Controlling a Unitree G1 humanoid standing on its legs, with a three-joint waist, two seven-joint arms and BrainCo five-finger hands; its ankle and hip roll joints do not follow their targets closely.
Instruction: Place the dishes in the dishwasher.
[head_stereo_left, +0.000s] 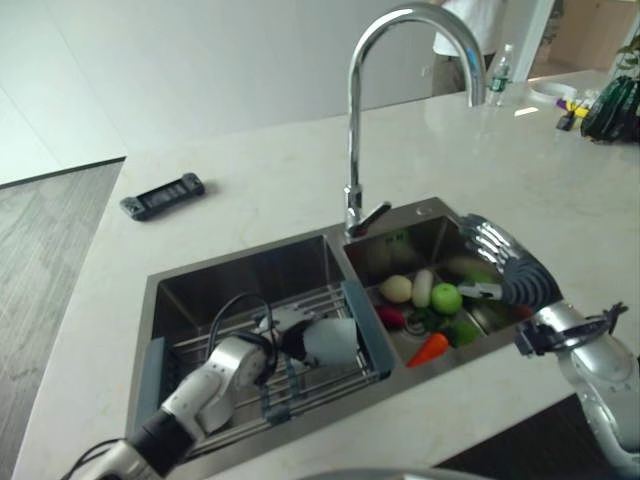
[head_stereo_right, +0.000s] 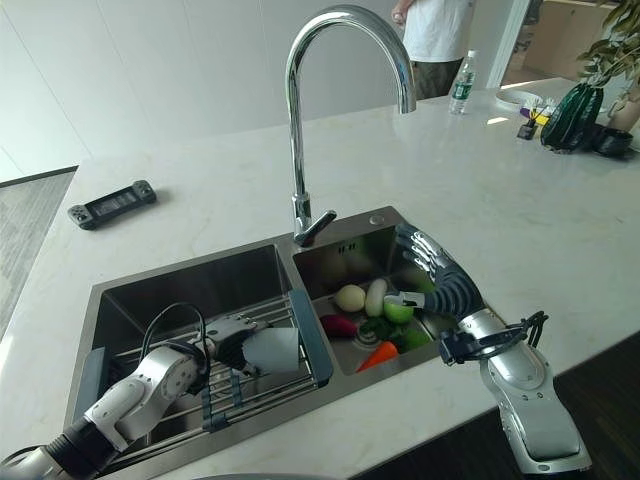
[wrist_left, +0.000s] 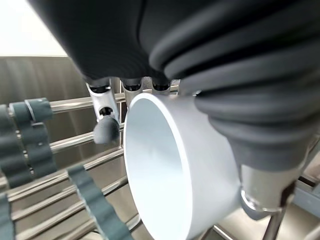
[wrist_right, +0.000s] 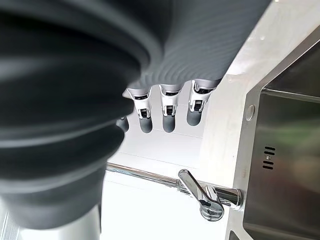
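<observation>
The left hand (head_stereo_right: 228, 340) curls its fingers (wrist_left: 104, 131) round a white cup (head_stereo_right: 272, 351) lying sideways on the sink rack (head_stereo_right: 150, 395); beyond it, the right hand (head_stereo_right: 445, 283) hangs open-fingered above vegetables (head_stereo_right: 368, 310) beside the faucet (head_stereo_right: 318, 120).

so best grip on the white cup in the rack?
Probably around the body. The white cup lies on its side on the rack, mouth open towards the left hand, and the fingers can close round its sides.

A cup (head_stereo_right: 272, 352) lies on the rack (head_stereo_right: 190, 385) just right of the left hand (head_stereo_right: 232, 343); vegetables (head_stereo_right: 375, 312) sit left of the right hand (head_stereo_right: 440, 278).
</observation>
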